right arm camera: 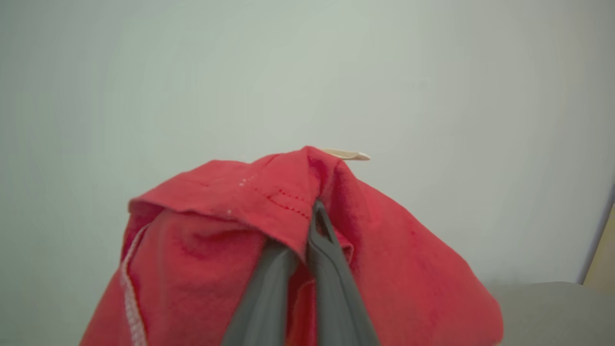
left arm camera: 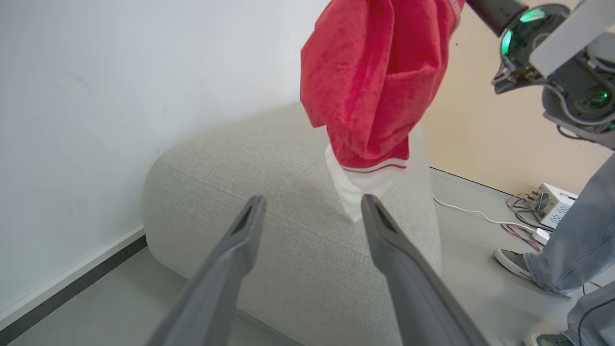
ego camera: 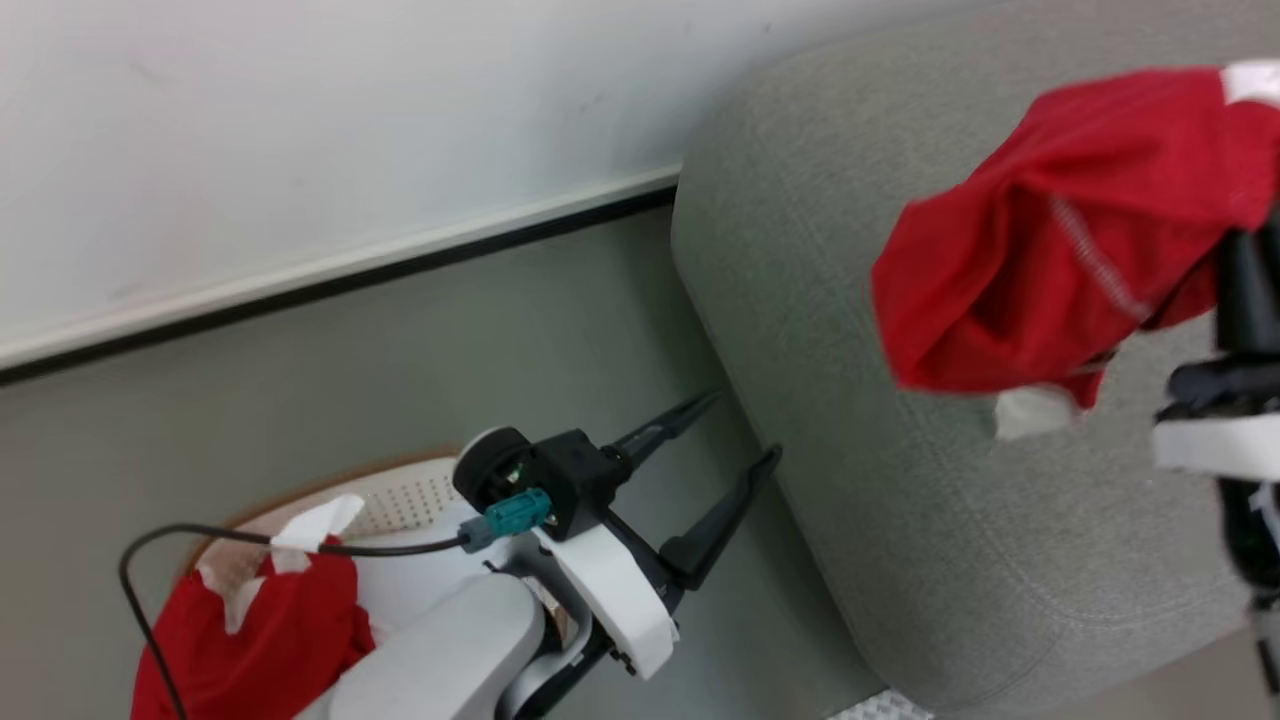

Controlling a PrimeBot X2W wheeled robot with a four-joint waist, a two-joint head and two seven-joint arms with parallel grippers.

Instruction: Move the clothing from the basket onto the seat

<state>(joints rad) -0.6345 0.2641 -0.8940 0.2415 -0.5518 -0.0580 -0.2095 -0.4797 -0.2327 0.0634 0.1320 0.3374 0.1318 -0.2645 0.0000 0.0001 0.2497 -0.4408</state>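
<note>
A red garment (ego camera: 1060,230) of the clothing hangs bunched above the seat (ego camera: 880,500), a grey sofa. My right gripper (right arm camera: 312,211) is shut on a fold of it near the top. In the left wrist view the same garment (left arm camera: 375,86) dangles over the seat (left arm camera: 240,168), its white hem lowest. My left gripper (ego camera: 745,428) stands open and empty over the floor between the basket (ego camera: 300,495) and the sofa's corner. More red clothing (ego camera: 250,640) lies in the basket, partly hidden by my left forearm.
A white wall with a dark skirting strip (ego camera: 350,280) runs behind the basket and sofa. A person's legs in jeans (left arm camera: 576,230) stand on the floor beyond the sofa, near a white box with cables (left arm camera: 547,202).
</note>
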